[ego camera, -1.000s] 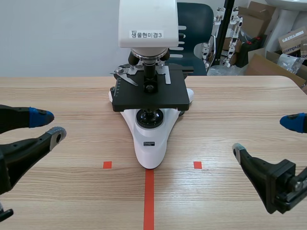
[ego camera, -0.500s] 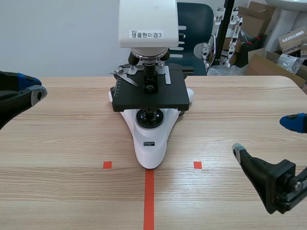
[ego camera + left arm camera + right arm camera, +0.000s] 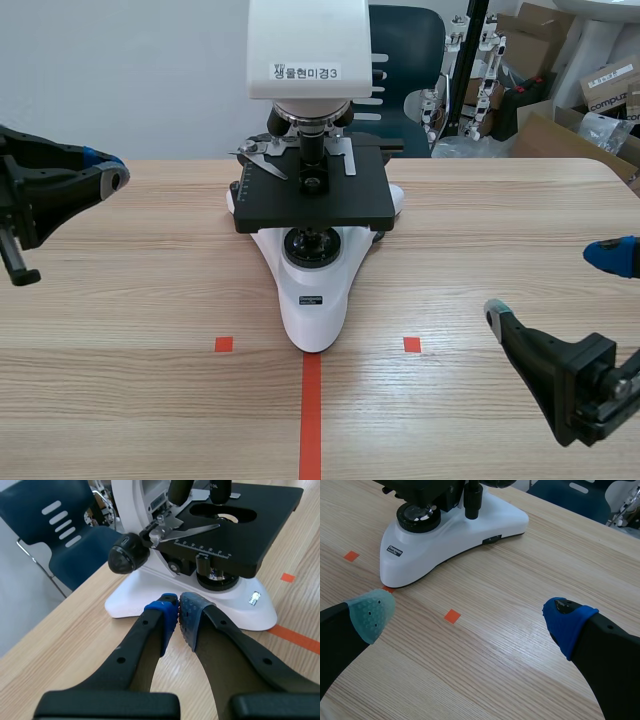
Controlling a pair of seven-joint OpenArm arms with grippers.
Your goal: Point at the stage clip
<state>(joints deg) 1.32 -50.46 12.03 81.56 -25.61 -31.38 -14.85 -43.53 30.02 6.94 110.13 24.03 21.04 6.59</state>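
A white microscope (image 3: 312,200) with a black stage (image 3: 312,195) stands at the table's middle. Its silver stage clip (image 3: 262,160) lies on the stage's left rear; the left wrist view shows the stage clip (image 3: 186,529) well ahead of my fingers. My left gripper (image 3: 108,170) hangs raised at the left, shut with pads meeting (image 3: 178,612), holding nothing, aimed toward the microscope's base (image 3: 150,587). My right gripper (image 3: 560,285) stays low at the right, open, its fingertips (image 3: 370,615) wide apart over bare wood.
A dark blue chair (image 3: 405,60) stands behind the table, and cardboard boxes (image 3: 565,90) are stacked at the back right. Orange-red tape marks (image 3: 311,410) run along the near table in front of the microscope.
My left gripper has stayed at about the same height, swung inward toward the microscope, and gone from open to shut. The right arm has not moved.
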